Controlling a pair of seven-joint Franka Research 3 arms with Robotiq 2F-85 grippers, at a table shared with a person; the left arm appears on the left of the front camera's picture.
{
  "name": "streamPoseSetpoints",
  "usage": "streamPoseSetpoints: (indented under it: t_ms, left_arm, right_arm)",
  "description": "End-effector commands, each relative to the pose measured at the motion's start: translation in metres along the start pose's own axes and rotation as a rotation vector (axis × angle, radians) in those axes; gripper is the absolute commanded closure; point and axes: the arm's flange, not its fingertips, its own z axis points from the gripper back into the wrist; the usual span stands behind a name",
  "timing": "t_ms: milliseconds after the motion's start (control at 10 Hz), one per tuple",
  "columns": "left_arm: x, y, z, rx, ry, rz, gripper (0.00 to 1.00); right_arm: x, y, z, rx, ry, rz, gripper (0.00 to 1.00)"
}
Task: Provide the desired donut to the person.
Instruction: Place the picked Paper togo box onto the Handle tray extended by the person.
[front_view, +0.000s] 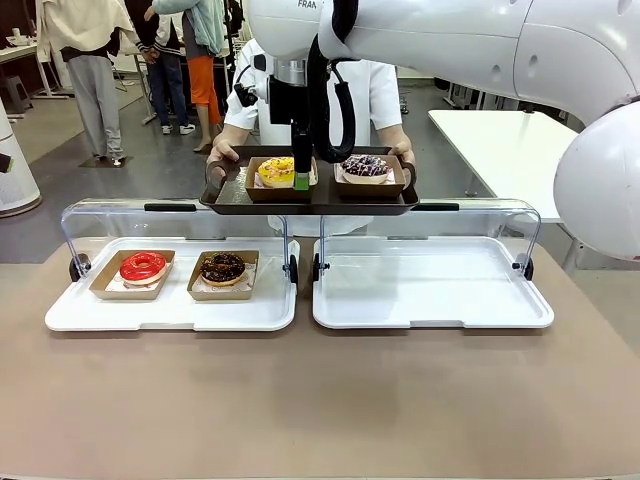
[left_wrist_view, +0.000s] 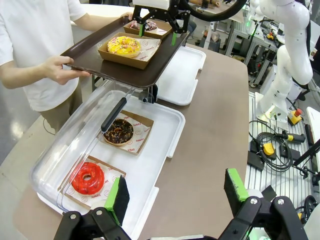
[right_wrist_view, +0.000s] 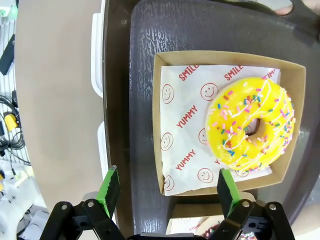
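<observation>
yellow donut (right_wrist_view: 250, 125) lies flat in tray (right_wrist_view: 120, 100).

White glossy arms (front_view: 480, 50), black cables; black gripper (right_wrist_view: 165, 192), green pads; person (left_wrist_view: 35, 40) white short-sleeved shirt.

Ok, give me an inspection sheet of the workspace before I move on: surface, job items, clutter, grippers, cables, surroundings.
Surface: brown table, two white trays under raised clear lids.
Job's things: person holds dark tray; on it, boxed yellow sprinkled donut and dark sprinkled donut. Red donut and chocolate donut in the left white tray.
Clutter: nothing seen.
Grippers: right gripper open over the yellow donut's box; left gripper open, empty.
Cables: bundle on slotted metal platform beside the table.
Surroundings: people standing far behind.
</observation>
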Motion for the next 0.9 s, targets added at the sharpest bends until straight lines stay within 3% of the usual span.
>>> streamPoseSetpoints:
  t_ms: [0,300,800]
  left_arm:
    - [0.001,0.0,0.001,-0.002,-0.015,-0.004,0.0]
    - [0.001,0.0,0.001,-0.002,-0.015,-0.004,0.0]
    - [0.001,0.0,0.001,-0.002,-0.015,-0.004,0.0]
  right_arm:
    - [-0.011,0.012,0.003,0.028,-0.011,0.005,0.0]
    - [-0.035,0.044,0.025,0.049,-0.006,0.014,0.0]
    - [-0.111,0.108,0.051,-0.061,-0.11,0.032,0.0]
